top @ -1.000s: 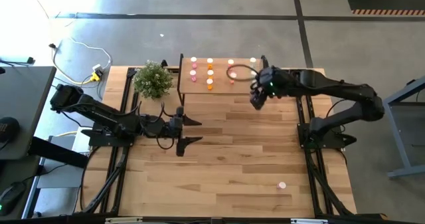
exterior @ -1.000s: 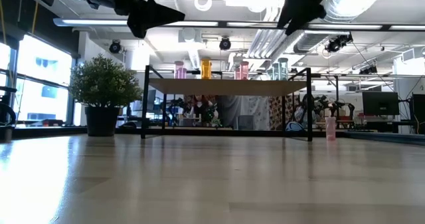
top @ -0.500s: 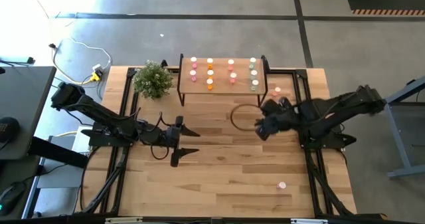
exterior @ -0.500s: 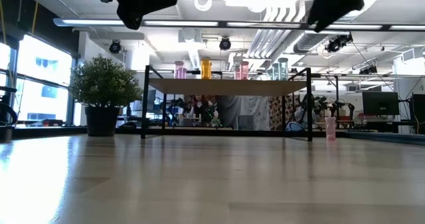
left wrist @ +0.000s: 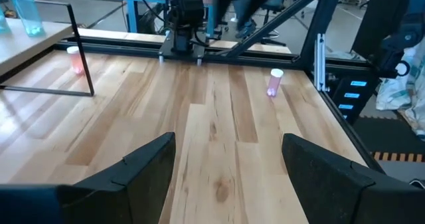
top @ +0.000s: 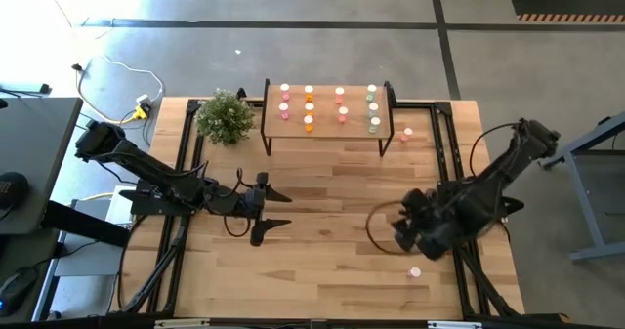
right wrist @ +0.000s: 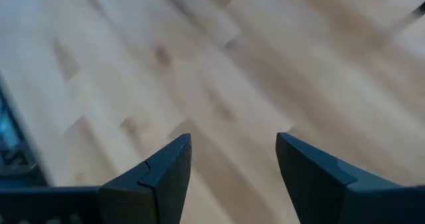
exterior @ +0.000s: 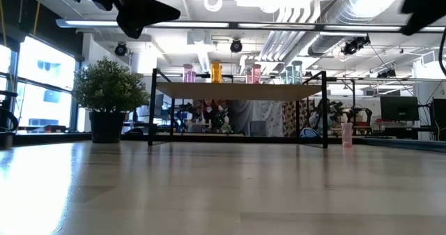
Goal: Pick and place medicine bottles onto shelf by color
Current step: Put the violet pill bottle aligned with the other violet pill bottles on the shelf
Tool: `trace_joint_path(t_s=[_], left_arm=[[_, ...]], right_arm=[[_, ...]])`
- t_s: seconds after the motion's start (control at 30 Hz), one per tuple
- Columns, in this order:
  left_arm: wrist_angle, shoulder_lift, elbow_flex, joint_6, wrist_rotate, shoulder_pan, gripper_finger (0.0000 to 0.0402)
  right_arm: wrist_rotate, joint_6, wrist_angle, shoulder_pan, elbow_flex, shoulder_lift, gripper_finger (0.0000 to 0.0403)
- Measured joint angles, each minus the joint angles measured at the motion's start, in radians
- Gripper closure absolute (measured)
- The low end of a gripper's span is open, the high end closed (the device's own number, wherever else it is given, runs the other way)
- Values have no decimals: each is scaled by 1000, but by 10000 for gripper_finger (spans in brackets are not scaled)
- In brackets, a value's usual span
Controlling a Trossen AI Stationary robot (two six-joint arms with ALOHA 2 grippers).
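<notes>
The shelf (top: 327,124) stands at the table's far edge with several medicine bottles (top: 309,107) on its board in rows of pink, orange, red-pink and pale green. One pink bottle (top: 407,132) stands on the table by the shelf's right leg. Another pink bottle (top: 415,271) stands near the table's front right and shows in the left wrist view (left wrist: 273,82). My right gripper (top: 402,235) hangs open above the table just beyond that bottle, with nothing between its fingers (right wrist: 234,151). My left gripper (top: 285,210) is open and empty over the table's left middle (left wrist: 229,151).
A potted green plant (top: 226,116) stands left of the shelf. Black frame rails (top: 455,163) run along the table's left and right sides. A wide stretch of bare wood table (top: 332,261) lies between the two grippers.
My right gripper has swung from the shelf's right end toward the table's near edge, dropping lower and rolling its wrist, and now hangs near the front-right pink bottle. Its fingers have stayed open. My left gripper has swung slightly toward the near edge.
</notes>
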Motion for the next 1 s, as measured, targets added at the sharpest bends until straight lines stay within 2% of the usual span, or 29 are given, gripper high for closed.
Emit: trace_joint_path(t_s=[0.13,0.27,0.57,0.7,1.0], left_arm=[[0,0,0,-15,2,-1,135],[0,0,0,-21,45,-3,135],[0,0,0,-69,52,-46,135],[1,0,0,-88,45,-59,135],[1,0,0,-94,41,-59,135]], right_arm=[[0,56,75,128,-44,0,192],[6,57,131,237,-70,2,192],[13,57,147,413,-70,2,192],[20,106,148,461,-70,2,192],[-77,243,156,490,-70,14,192]])
